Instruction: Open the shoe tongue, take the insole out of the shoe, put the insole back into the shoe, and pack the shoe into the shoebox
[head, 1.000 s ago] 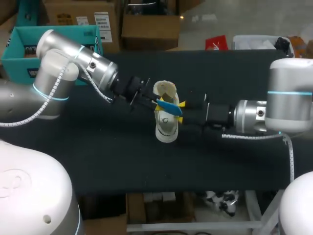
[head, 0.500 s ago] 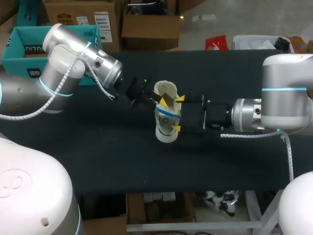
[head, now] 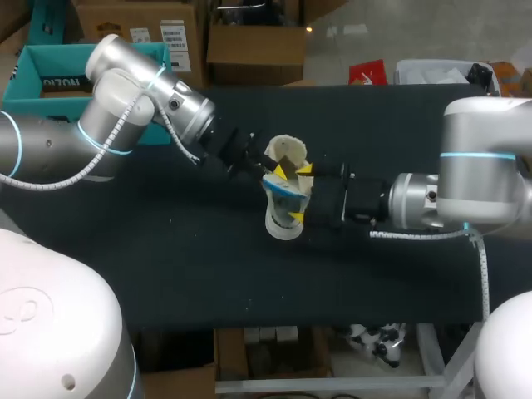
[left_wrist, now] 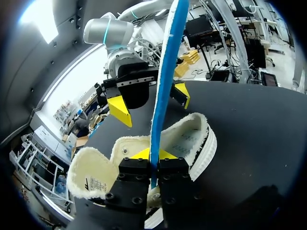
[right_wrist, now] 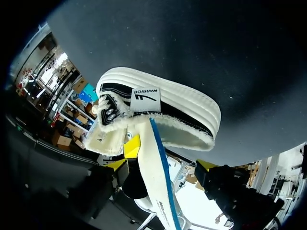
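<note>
A cream sneaker (head: 281, 223) lies on the black table (head: 166, 249), its fleece-lined opening toward the far side. My left gripper (head: 277, 172) is over the shoe's mouth, shut on the thin white insole with a blue edge (head: 288, 186). In the left wrist view the insole (left_wrist: 162, 91) stands on edge, rising from the left gripper (left_wrist: 153, 165) above the shoe (left_wrist: 194, 139). My right gripper (head: 301, 194) is at the shoe's right side, open, with one tip on either side of the insole (right_wrist: 160, 182) and touching neither face. The shoe (right_wrist: 168, 108) lies just ahead of the right gripper (right_wrist: 168, 157).
A teal shoebox (head: 33, 79) stands at the table's far left corner, partly behind my left arm (head: 125, 91). Bare black table lies in front of the shoe and to both sides.
The right gripper, which had the insole a second ago, has opened wide and let go of it. The left gripper has moved right, still shut on the insole, which now stands more on edge.
</note>
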